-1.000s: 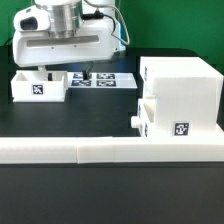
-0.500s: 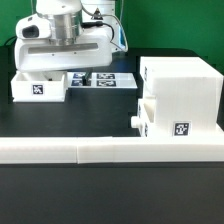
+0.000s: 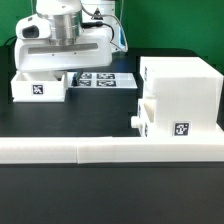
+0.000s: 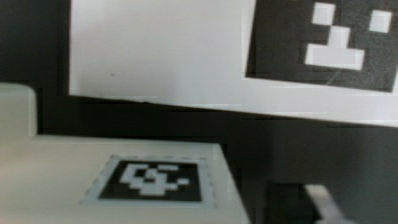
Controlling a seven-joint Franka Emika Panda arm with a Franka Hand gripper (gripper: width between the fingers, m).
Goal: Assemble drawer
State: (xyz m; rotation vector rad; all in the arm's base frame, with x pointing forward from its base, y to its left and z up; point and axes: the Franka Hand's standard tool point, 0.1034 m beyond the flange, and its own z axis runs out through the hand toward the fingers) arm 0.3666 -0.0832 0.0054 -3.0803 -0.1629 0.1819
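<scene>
The drawer's tall open-fronted box casing [image 3: 182, 85] stands at the exterior view's right. One knobbed tray [image 3: 150, 117] sits partly inside its lower slot. The second tray [image 3: 38, 88] lies at the left with a tag on its near side. My gripper [image 3: 50, 68] is down at this tray's right edge, a fingertip visible beside the tray's rim. In the wrist view the tray [image 4: 71, 170] with its tag fills the near part. One finger [image 4: 317, 196] shows far off centre beside the tray, and the gripper [image 4: 196, 208] is closing and holds nothing.
The marker board [image 3: 108, 79] lies flat behind the left tray and also shows in the wrist view [image 4: 178, 50]. A long low white L-shaped wall [image 3: 110, 150] runs along the front of the dark table.
The hand has come down slightly and settled at the left tray. Over the last half second it barely moved.
</scene>
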